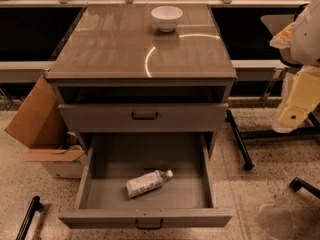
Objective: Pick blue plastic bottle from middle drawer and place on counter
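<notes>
The blue plastic bottle point(147, 182) lies on its side on the floor of the open middle drawer point(95, 186), white cap pointing up and right. The drawer is pulled fully out, its front with a dark handle at the bottom of the view. The counter point(115, 49) is the glossy grey-brown top above. My gripper point(295, 111) hangs at the right edge of the view, beside the cabinet at about the height of the upper drawer front, far from the bottle and holding nothing that I can see.
A white bowl point(166, 17) stands at the back of the counter. The upper drawer front point(145, 116) is closed. A cardboard box point(42, 129) sits on the floor to the left of the cabinet. Dark chair legs point(240, 144) stand to the right.
</notes>
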`<state>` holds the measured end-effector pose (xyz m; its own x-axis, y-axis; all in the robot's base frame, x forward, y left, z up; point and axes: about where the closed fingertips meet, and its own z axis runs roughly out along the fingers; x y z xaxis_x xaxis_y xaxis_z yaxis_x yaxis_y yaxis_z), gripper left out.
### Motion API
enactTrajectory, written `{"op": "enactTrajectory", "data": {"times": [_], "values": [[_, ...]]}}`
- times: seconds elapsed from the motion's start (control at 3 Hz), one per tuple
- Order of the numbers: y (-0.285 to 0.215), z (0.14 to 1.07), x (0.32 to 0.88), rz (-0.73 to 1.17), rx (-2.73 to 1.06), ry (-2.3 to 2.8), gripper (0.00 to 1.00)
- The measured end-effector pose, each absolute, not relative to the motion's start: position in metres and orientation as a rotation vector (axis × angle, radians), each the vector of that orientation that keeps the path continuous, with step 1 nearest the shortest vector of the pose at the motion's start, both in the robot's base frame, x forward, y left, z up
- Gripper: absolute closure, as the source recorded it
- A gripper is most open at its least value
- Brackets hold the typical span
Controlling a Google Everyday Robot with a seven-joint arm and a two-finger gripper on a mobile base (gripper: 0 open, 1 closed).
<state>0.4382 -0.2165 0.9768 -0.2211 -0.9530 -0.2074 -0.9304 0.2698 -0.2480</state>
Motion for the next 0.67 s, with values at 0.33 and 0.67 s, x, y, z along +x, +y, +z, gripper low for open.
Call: {"op": "enactTrajectory", "data": {"times": [0.33, 0.67], "values": [[-0.216, 0.977, 0.438, -0.101, -1.723, 2.23, 0.0], [-0.203, 0.951, 0.431, -0.01, -1.781, 2.171, 0.0]]}}
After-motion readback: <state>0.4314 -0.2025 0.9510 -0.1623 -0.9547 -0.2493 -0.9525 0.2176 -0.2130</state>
